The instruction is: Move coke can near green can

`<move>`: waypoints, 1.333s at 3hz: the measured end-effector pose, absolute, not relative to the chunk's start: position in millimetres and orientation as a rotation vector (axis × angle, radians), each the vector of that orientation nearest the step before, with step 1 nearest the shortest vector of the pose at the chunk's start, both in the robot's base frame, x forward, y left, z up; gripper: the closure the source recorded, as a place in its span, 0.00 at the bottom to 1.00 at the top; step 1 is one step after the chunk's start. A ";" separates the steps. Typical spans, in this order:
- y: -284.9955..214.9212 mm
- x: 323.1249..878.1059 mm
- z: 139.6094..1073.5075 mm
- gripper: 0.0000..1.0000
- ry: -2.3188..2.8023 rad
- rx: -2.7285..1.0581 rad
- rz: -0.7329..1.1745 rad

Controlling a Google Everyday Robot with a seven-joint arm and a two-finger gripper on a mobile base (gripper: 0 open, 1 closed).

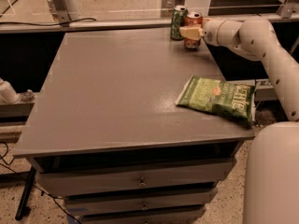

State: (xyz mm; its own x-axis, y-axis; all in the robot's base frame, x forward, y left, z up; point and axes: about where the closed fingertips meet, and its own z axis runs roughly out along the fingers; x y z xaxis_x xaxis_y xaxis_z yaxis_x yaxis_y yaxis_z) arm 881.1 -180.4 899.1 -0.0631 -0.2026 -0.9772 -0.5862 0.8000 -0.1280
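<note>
The green can (178,22) stands upright at the table's far edge, right of centre. The coke can (193,21), orange-red with a silver top, is upright just to its right, almost touching it, its base at the table top. My gripper (191,32) reaches in from the right on a white arm. Its pale fingers (188,32) are opening around the coke can's middle, and one finger crosses the can's front.
A flat green chip bag (217,97) lies at the table's right edge, near the front. The grey table (117,87) has drawers below. My white arm (261,41) spans the right side. A rail and posts run behind the table.
</note>
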 end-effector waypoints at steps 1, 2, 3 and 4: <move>-183.2 882.5 891.6 0.58 1.670 -0.602 0.396; -183.3 883.3 886.5 0.35 1.691 -0.587 0.422; -181.3 884.9 884.7 0.12 1.707 -0.590 0.430; -176.8 885.2 884.6 0.00 1.718 -0.599 0.437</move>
State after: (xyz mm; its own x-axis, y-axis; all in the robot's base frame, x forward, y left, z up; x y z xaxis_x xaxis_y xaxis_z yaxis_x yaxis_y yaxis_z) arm 885.2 -176.8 884.6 -0.1630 -0.1579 -0.9739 -0.6042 0.7963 -0.0280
